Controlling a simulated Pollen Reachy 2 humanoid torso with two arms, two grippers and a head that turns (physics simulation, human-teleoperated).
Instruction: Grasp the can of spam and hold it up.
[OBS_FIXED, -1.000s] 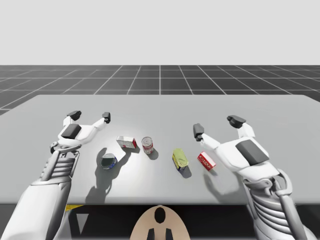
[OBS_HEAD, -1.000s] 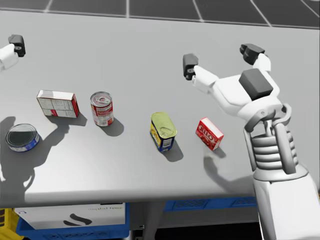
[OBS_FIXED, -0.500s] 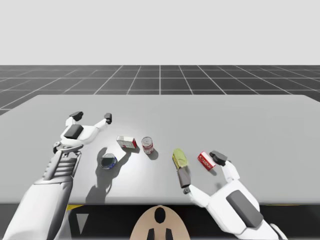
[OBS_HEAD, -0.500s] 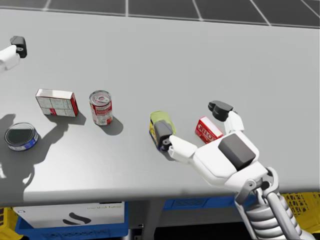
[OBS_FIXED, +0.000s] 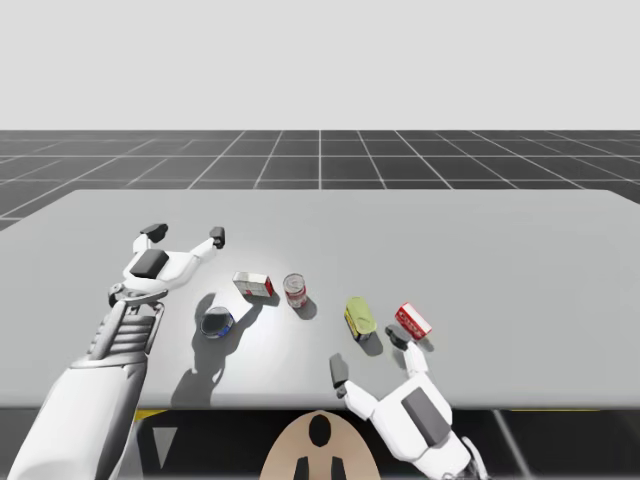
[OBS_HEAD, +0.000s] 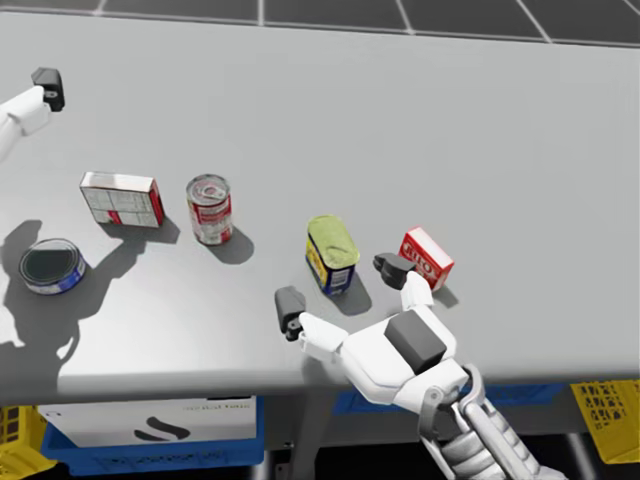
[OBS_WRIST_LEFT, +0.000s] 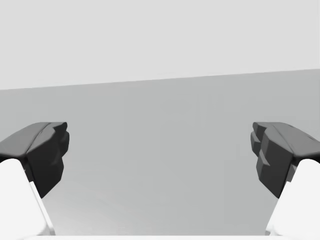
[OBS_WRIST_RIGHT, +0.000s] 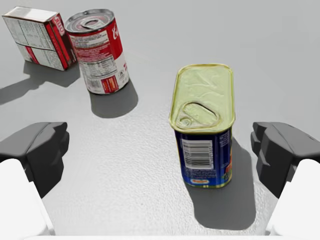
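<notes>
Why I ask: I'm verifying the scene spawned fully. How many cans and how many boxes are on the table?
Cans: 3 (blue rectangular can, red round can, flat blue can)
Boxes: 2 (white-and-red box, small red box)
Total: 5

right end effector (OBS_FIXED: 368, 353) spread wide, left end effector (OBS_FIXED: 184, 233) spread wide

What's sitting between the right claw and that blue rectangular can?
Nothing: only bare table lies between my right claw and the blue rectangular can, as the right wrist view shows.
</notes>
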